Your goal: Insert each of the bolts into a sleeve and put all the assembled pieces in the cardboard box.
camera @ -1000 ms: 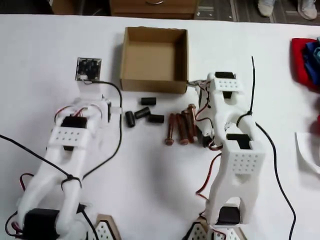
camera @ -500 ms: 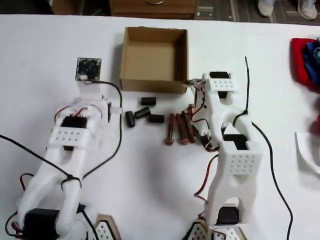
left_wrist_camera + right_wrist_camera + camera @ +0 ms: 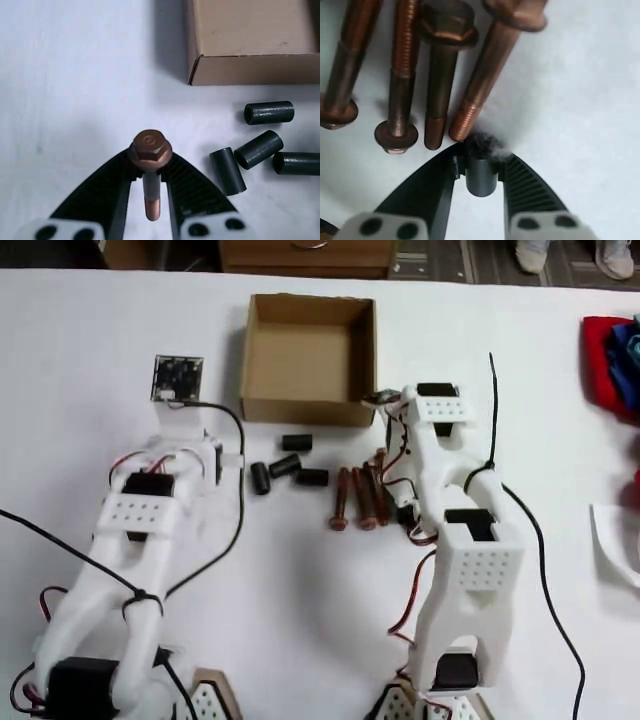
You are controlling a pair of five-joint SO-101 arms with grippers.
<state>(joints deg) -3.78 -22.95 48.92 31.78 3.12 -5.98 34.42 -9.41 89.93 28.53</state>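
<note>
As cardboard box (image 3: 300,410) sits on white table (image 3: 80,330) | wooden cabinet (image 3: 305,255) beyond

The high camera looks steeply down over the white table (image 3: 300,630). The left wrist camera, close behind the left gripper (image 3: 150,162), faces the tabletop and shares the brown cardboard box (image 3: 250,75) and black cylindrical sleeves (image 3: 269,113) with it. The right wrist camera, behind the right gripper (image 3: 481,155), shares the copper-coloured bolts (image 3: 400,75).

Robotics lab or workshop, white table (image 3: 80,330) strewn with loose black cables (image 3: 240,490), wooden cabinet (image 3: 305,255) behind, cloth heap (image 3: 610,355) aside.
</note>
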